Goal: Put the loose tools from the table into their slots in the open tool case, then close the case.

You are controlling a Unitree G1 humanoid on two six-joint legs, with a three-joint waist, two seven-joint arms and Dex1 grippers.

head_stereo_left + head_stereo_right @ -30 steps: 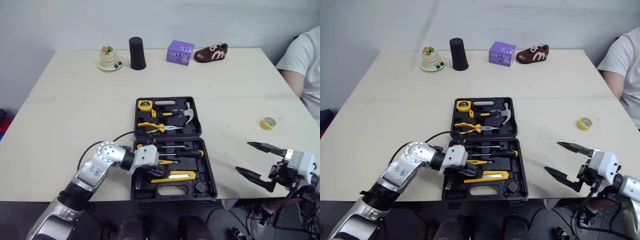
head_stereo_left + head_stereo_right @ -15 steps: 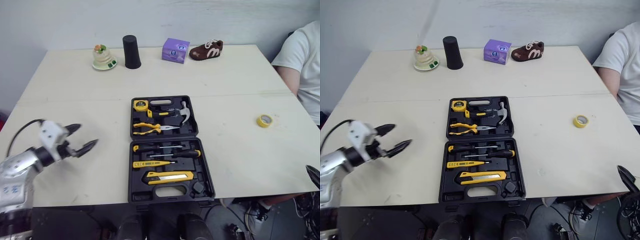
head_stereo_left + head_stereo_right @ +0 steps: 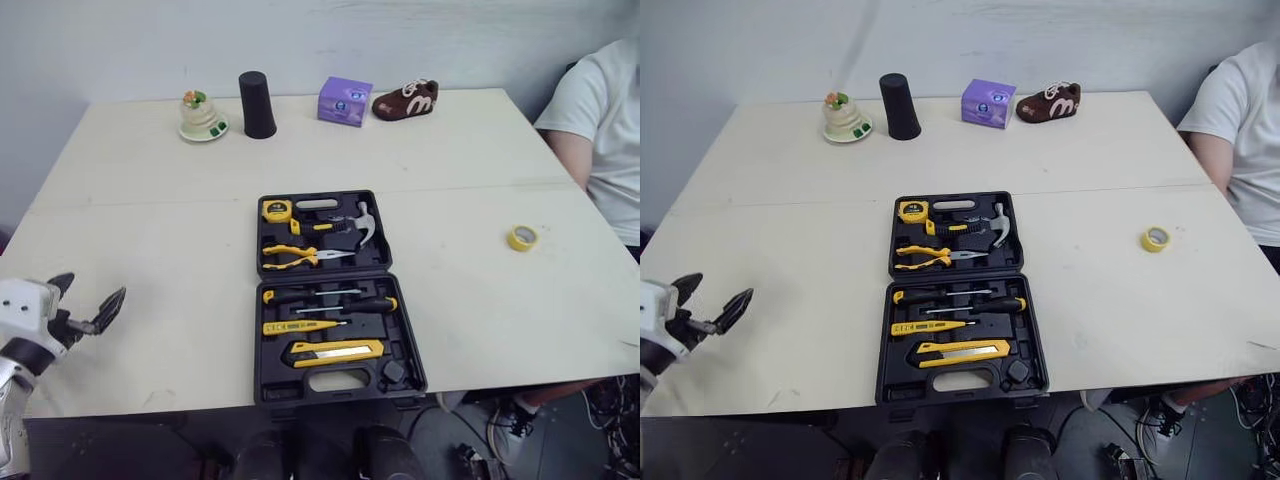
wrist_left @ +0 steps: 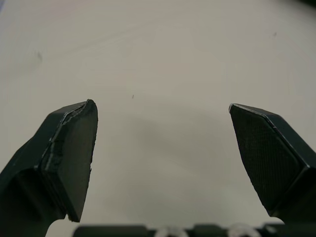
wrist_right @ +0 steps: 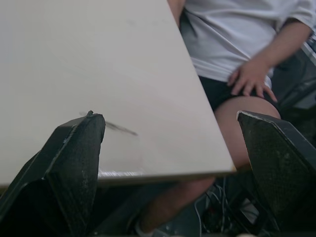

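- The left gripper [image 3: 92,290] has pulled back from the lower half of the open tool case [image 3: 400,330] to the table's [image 3: 150,200] near left corner, its fingers spread wide and empty over bare tabletop.
- The right gripper [image 5: 168,116], which hovered just right of the case a second ago, now hangs at the table's right edge beside a seated person [image 3: 600,130], its fingers also apart and holding nothing.
- The case stays flat open at the table's centre. The tape measure [image 3: 276,210], hammer [image 3: 362,222] and pliers [image 3: 295,255] sit in its far half, and the screwdriver [image 3: 355,306] and utility knife [image 3: 338,350] in its near half.
- With both arms withdrawn, the slotting appears largely done.
- A yellow tape roll [image 3: 521,237] still lies loose well to the case's right. It doesn't need collecting before the lid is folded shut.
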